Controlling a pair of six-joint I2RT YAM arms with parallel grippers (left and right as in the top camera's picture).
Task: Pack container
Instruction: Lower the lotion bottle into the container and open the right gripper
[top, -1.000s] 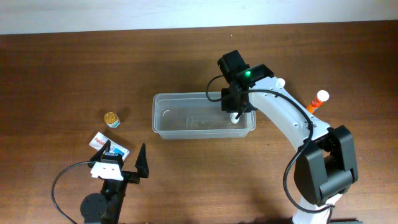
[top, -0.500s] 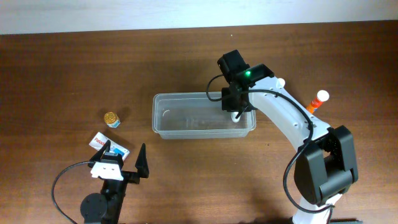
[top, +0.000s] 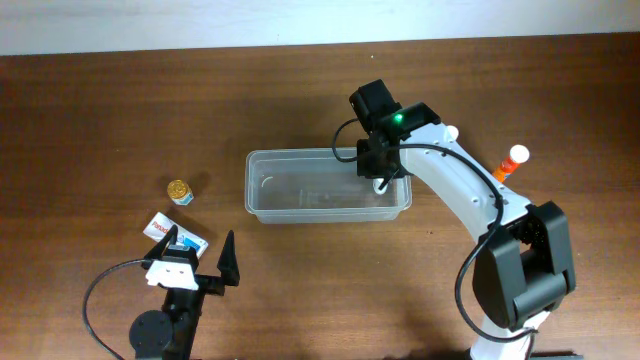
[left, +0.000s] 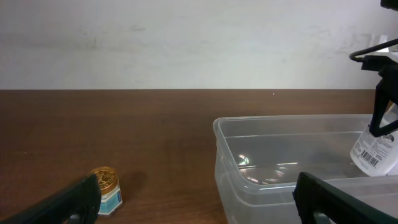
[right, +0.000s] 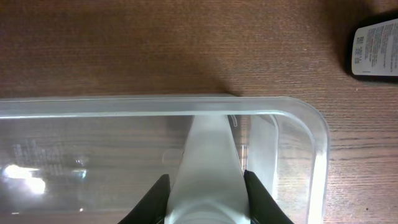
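Observation:
The container (top: 262, 186), a clear long shallow tub, sits mid-table; it also shows in the left wrist view (left: 249, 183) and the right wrist view (right: 93, 106). My right gripper (top: 379, 178) is shut on a white tube (right: 209, 158) and holds it inside the container's right end. The tube's barcode label shows in the left wrist view (left: 375, 151). My left gripper (top: 196, 258) is open and empty near the front left, well short of the container. Its fingers frame the left wrist view (left: 199, 211).
A small gold-lidded jar (top: 179, 190) stands left of the container and shows in the left wrist view (left: 107, 188). A white and blue packet (top: 165, 228) lies by my left gripper. An orange-and-white tube (top: 511, 162) lies at the right. A dark labelled item (right: 376, 45) lies beyond the container's corner.

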